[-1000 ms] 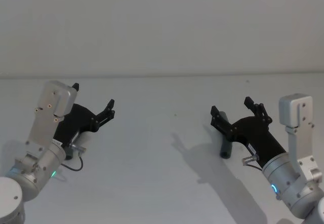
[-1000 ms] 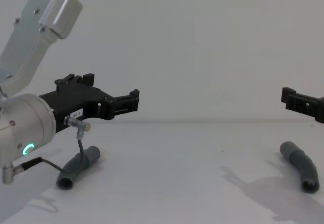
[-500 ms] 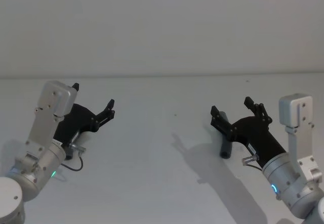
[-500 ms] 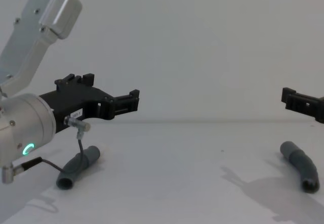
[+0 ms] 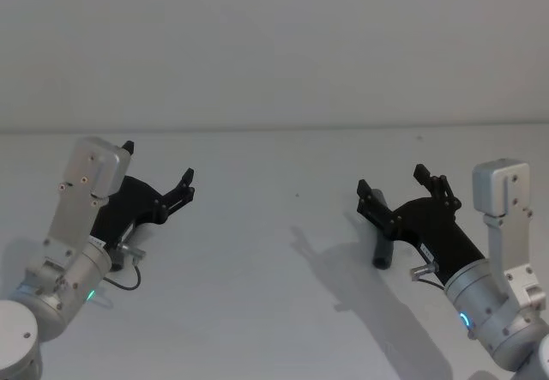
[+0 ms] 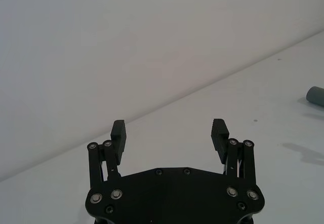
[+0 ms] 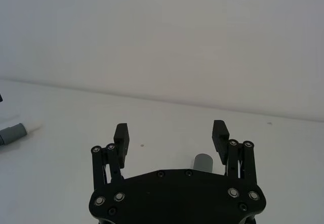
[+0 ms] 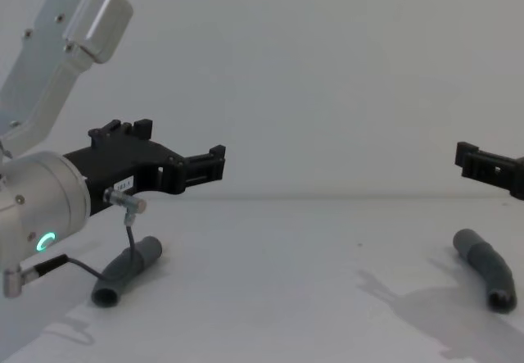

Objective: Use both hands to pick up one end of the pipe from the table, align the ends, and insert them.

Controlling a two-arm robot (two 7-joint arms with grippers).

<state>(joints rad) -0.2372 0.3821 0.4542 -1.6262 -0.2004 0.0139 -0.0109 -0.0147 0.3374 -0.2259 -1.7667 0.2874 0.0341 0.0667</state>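
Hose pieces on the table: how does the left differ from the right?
The left hose piece looks nearly straight; the right hose piece bends. The left one ends in a white tip; the right one shows a plain grey cuff. Both are dark grey and lie on the table, ungripped, with the left pincer and right pincer open.

In the head view, the right pipe piece (image 5: 380,256) is partly covered by the right tool (image 5: 392,180) above it.

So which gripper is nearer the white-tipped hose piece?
Left. The left gripper hangs open just above the white-tipped hose piece; the right gripper is far across the table, open over the other hose piece.
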